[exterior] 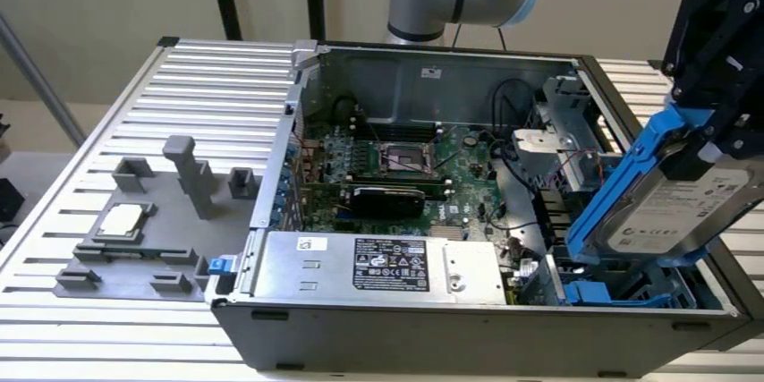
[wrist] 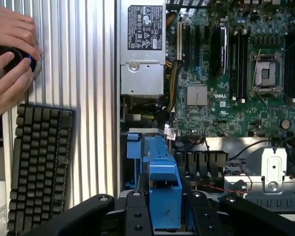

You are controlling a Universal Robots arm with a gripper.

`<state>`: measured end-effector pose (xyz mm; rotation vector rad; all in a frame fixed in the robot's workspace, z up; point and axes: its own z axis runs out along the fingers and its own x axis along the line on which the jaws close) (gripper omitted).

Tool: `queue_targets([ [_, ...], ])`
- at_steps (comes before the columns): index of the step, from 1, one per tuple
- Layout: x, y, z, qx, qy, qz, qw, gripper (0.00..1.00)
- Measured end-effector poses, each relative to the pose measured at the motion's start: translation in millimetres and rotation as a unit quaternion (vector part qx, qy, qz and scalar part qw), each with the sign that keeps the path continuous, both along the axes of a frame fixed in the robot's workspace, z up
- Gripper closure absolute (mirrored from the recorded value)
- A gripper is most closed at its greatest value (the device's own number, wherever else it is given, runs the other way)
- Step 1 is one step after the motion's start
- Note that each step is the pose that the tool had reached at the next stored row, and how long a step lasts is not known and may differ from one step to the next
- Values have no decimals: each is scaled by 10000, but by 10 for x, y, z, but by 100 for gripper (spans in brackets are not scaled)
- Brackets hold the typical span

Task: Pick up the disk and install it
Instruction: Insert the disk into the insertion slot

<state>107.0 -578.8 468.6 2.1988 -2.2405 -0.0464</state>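
Ribbed surface (exterior: pixel 179 69) carried open case (exterior: pixel 478 333). Pincer (exterior: pixel 702 145) was clamped on disk (exterior: pixel 668 207), tilted above bay (exterior: pixel 603 292) at exterior view's right. Risk: tilt could jam disk against bay edge, snag cables (exterior: pixel 582 160).

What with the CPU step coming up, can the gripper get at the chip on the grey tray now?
Probably not yet. The gripper is shut on the disk over the computer case, so it is occupied. The chip itself lies uncovered on the grey tray.
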Motion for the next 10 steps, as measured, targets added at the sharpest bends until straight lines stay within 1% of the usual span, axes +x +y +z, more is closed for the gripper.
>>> queue_targets([
  [2, 19, 0, -18, 0, 50, 4, 10000, 100],
  [4, 46, 0, -39, 0, 88, 9, 10000, 100],
  [6, 68, 0, -62, 0, 107, 15, 9999, 100],
  [10, 77, 0, -116, -1, 124, 24, 9999, 100],
])
